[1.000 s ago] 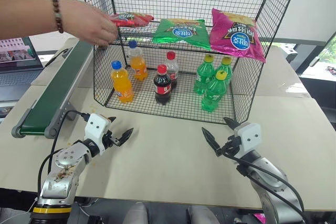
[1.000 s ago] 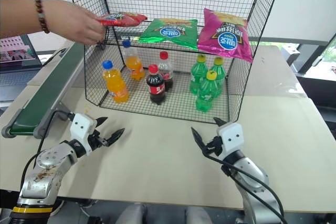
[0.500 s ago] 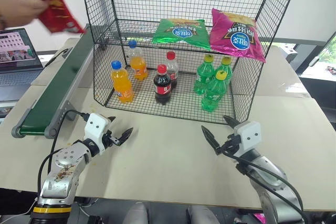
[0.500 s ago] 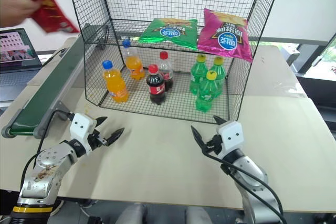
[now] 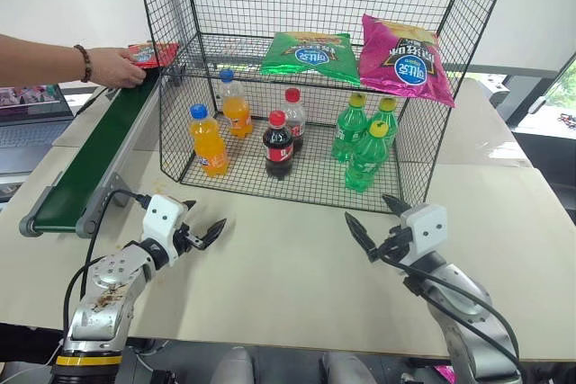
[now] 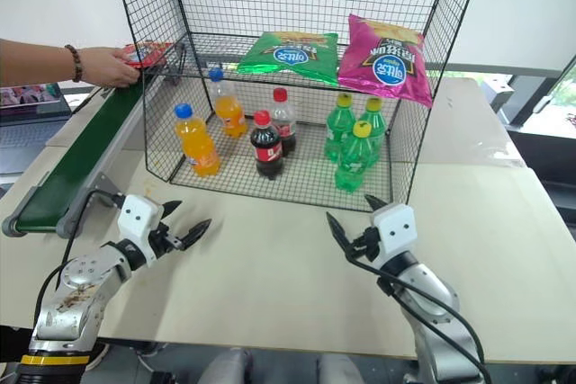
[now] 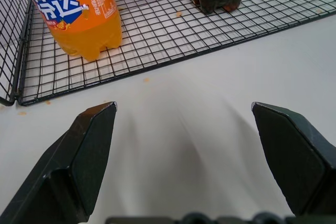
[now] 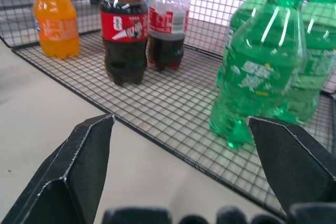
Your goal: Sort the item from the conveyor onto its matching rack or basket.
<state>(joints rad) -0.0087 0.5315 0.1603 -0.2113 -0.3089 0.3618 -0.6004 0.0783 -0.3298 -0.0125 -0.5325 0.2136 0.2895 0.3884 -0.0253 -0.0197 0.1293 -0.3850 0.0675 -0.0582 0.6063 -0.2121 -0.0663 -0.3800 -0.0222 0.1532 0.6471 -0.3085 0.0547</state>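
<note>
The item, a red chip bag (image 5: 153, 52), lies at the far end of the dark-green conveyor (image 5: 90, 155), with a person's hand (image 5: 117, 67) resting on its near edge. The black wire rack (image 5: 450, 87) stands behind the table's middle. My left gripper (image 5: 207, 214) hovers open above the table, in front of the rack's left corner and near the conveyor's front end. Its fingers (image 7: 89, 150) frame only bare tabletop. My right gripper (image 5: 365, 207) is open and empty before the rack's right side, facing the green bottles (image 8: 257, 72).
A green chip bag (image 5: 310, 51) and a pink chip bag (image 5: 400, 58) lie on the rack's middle tier. Orange (image 5: 207, 141), cola (image 5: 278, 146) and green (image 5: 364, 155) bottles stand on its bottom tier. A laptop (image 5: 31, 101) sits left of the conveyor. Bare tabletop (image 5: 288, 276) lies between the grippers.
The person's hand took the red bag off the rack's middle tier, swung it up to the left, and has now set it on the conveyor's far end. Both grippers stayed put.
</note>
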